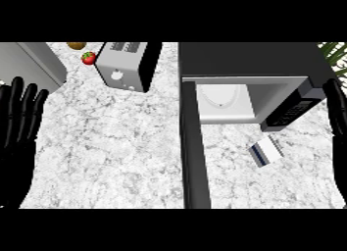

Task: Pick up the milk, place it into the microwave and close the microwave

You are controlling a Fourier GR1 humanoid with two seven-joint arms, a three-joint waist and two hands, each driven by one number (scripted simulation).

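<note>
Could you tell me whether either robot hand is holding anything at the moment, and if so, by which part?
Nothing is held. The left robot hand and right robot hand are open at the view's edges, and the milk lies untouched on the counter.

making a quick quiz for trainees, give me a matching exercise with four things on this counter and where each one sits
Things:
1. milk carton
2. toaster
3. red fruit
4. microwave door

Places:
A. just left of the toaster, near the far edge
B. swung open, stretching toward the robot
C. lying on the counter in front of the open microwave
D. far side of the counter, left of the microwave

Pairs: 1-C, 2-D, 3-A, 4-B
</note>
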